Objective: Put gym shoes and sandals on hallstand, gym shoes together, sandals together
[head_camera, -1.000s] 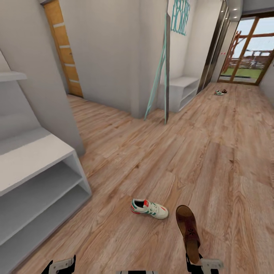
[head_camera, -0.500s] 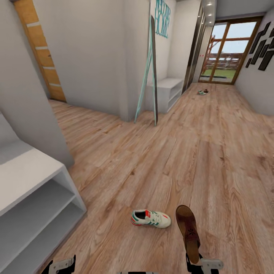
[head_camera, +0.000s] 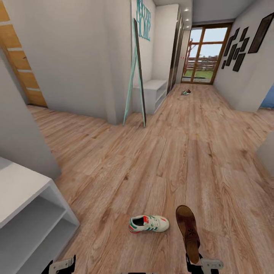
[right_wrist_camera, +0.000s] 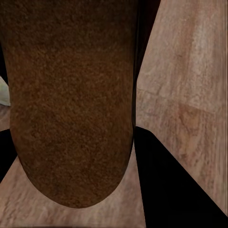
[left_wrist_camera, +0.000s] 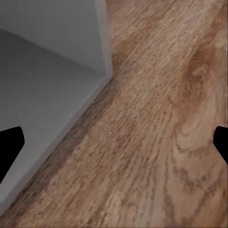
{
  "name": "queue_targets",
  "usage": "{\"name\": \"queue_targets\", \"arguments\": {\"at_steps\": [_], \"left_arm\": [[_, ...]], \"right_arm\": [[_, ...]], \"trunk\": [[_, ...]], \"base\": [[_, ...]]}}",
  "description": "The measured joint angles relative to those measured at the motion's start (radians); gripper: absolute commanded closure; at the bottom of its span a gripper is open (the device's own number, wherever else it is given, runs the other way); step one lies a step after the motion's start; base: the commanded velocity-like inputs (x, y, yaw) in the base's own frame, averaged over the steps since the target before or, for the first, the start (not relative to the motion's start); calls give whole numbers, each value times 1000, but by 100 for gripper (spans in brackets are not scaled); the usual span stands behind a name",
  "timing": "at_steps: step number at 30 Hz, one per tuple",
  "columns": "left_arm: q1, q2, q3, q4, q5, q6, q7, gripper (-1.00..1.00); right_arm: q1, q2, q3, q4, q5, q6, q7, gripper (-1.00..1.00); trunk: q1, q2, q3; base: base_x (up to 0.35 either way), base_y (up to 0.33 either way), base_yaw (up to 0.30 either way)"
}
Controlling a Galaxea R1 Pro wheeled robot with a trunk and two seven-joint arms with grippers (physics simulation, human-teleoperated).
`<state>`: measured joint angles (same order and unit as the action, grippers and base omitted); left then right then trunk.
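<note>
Corridor layout, seen from robot end

Gym shoe (head_camera: 148,223) on floor (head_camera: 182,160) at 12 o'clock, near; sandal (head_camera: 188,232) just beside it at 1 o'clock. Shelf unit (head_camera: 26,213) at 9. Far pair of shoes (head_camera: 185,92) at 12, w/ bench unit (head_camera: 150,95) at 11.

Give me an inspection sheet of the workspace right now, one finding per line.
Surface: wood-plank corridor floor.
Job's things: one gym shoe on the floor just ahead; one sandal gripped in the right tool; a second pair of shoes, too small to tell apart, on the floor near the glass door.
Clutter: nothing seen.
Grippers: left tool open, empty, beside a grey shelf unit.
Cables: nothing seen.
Surroundings: far grey bench under teal wall letters; leaning mirror.
</note>
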<state>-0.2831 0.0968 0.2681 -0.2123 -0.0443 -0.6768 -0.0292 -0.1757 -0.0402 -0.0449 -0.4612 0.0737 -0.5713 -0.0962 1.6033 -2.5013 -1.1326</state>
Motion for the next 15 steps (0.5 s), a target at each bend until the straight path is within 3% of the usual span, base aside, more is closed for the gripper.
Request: {"name": "queue_targets", "arguments": {"at_steps": [15], "left_arm": [[1,0,1,0,0,0,0,-100]], "right_arm": [[0,0,0,0,0,0,-1,100]], "trunk": [[0,0,12]], "base": [[0,0,-248]]}}
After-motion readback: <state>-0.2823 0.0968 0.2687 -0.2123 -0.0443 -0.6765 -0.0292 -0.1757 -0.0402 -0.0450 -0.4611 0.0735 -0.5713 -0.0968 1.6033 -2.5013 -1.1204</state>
